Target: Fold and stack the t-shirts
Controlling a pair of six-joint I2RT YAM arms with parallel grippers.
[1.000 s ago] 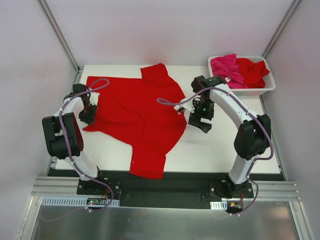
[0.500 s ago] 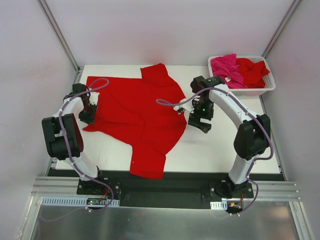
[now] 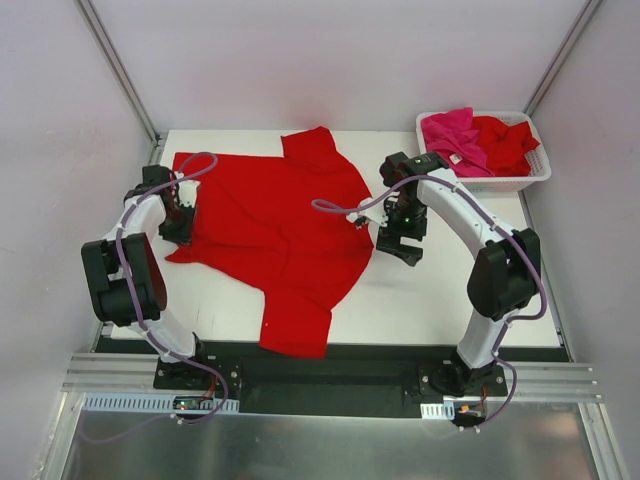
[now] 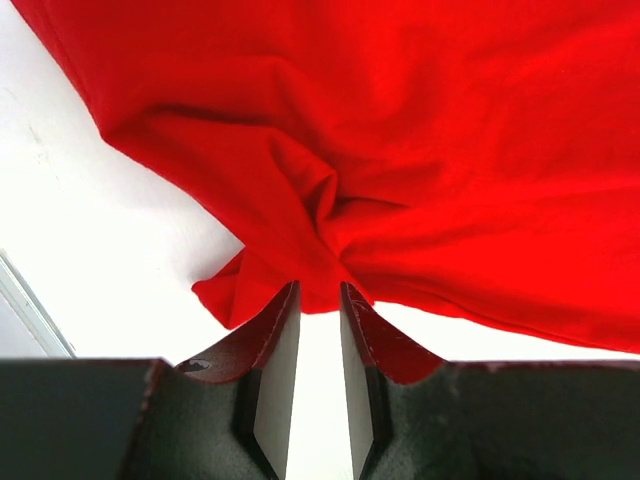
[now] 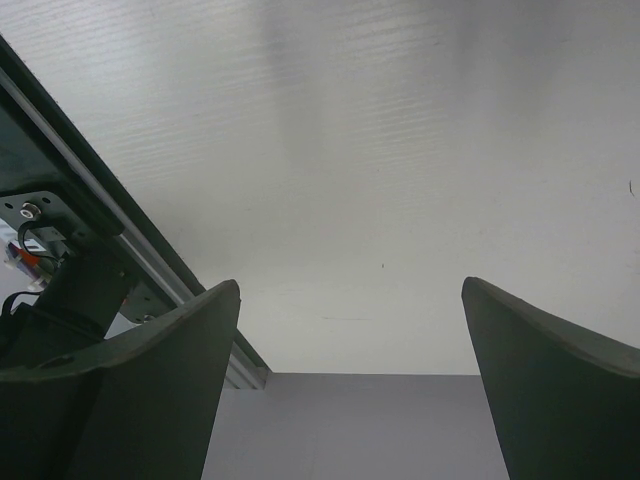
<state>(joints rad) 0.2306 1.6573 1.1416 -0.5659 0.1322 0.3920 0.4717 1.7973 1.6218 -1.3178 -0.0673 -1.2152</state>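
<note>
Top view of white table [image 3: 450, 300], left arm [image 3: 125, 275] and right arm [image 3: 500, 275] bolted at its near edge. Spread over left and centre of table: big red t-shirt [image 3: 280, 230], mostly flat w/ light wrinkles. One sleeve up at far edge near the middle, one corner close to far left corner, another sleeve draped past near edge, left of centre. At shirt's left hem, close to table's left edge: left gripper [image 4: 318, 295], jaws nearly together, just above the red cloth, nothing betw. the tips. In wrist view, creases in the cloth beyond the tips, bare white surface to the left of it. Just beside shirt's right hem, abt mid-table: right gripper [image 3: 402, 245], apart from the cloth, jaws spread wide, nothing betw. them. In its wrist view, only bare white surface and a dark rail [image 5: 90, 170] at left. Contact betw. its tips and the table: none. At far right corner: white slotted basket [image 3: 535, 178], holding a crumpled magenta-pink t-shirt [image 3: 448, 130] on its left side w/ small white label [image 3: 456, 158], and a second red t-shirt [image 3: 505, 140], also crumpled, on its right side. Both touching, heaped above the rim.
</note>
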